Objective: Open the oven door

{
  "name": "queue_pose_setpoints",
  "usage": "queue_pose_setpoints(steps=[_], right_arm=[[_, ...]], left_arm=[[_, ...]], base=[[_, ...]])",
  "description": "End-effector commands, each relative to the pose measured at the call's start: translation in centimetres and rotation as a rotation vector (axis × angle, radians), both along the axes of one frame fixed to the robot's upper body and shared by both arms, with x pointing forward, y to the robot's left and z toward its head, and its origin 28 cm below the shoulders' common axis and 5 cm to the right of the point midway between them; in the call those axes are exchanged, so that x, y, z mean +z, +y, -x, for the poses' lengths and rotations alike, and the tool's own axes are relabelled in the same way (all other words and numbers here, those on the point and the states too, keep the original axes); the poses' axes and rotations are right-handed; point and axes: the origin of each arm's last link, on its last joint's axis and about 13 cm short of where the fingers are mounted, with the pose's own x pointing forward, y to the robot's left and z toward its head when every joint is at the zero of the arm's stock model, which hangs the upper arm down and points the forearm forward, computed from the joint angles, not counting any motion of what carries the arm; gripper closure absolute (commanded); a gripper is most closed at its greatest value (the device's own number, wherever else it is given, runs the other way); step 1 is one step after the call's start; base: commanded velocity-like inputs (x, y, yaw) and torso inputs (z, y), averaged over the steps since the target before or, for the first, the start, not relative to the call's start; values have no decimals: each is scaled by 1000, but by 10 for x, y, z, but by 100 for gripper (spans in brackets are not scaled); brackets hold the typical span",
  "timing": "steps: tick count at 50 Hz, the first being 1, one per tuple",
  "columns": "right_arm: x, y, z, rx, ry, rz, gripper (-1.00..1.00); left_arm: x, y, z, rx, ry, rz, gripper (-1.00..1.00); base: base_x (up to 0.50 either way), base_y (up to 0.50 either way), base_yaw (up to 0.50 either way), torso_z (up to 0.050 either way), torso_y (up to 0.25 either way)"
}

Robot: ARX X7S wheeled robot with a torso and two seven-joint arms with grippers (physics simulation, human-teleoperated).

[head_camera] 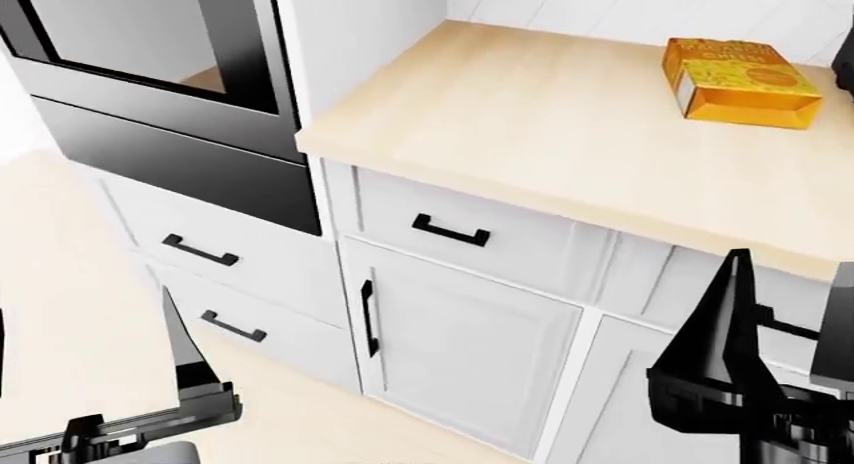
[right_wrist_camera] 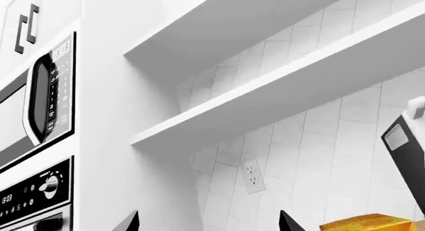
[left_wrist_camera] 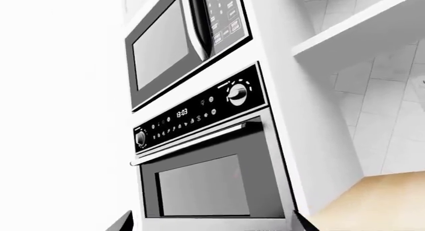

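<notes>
The oven door [left_wrist_camera: 202,186] is a black door with a large glass window, set in the wall unit under a control panel [left_wrist_camera: 199,111]. Its silver bar handle [left_wrist_camera: 192,141] runs along the door's top edge. The door lies flush with its frame. In the head view only the lower part of the oven door [head_camera: 134,34] shows at the top left. My left gripper [left_wrist_camera: 212,226] is open, facing the door from a distance and touching nothing. It hangs low in front of the drawers [head_camera: 83,319]. My right gripper [head_camera: 790,274] is open and empty before the counter cabinets [right_wrist_camera: 209,223].
A built-in microwave [left_wrist_camera: 166,47] sits above the control panel and a plain black panel [head_camera: 174,154] below the door. To the right are a wooden counter [head_camera: 534,124] with a yellow box [head_camera: 741,79], white drawers [head_camera: 200,249] and wall shelves [right_wrist_camera: 265,106].
</notes>
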Motion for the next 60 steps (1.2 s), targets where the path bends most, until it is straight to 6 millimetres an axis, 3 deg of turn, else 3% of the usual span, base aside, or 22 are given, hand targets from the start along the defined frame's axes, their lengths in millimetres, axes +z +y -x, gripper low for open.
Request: queue_pose_setpoints(steps=[1,49,60], right_arm=[[0,0,0,2,-1,1,-100],[1,0,-2,-6,9,1,-100],[1,0,-1,20,26,5,-100]], left_arm=[[0,0,0,2,-1,0,-100],[-1,1,1,5,1,0,-100],[0,0,-1,2,3,0,-100]], base=[[0,0,500,0,0],[0,0,500,0,0],[129,113,0,0,0]])
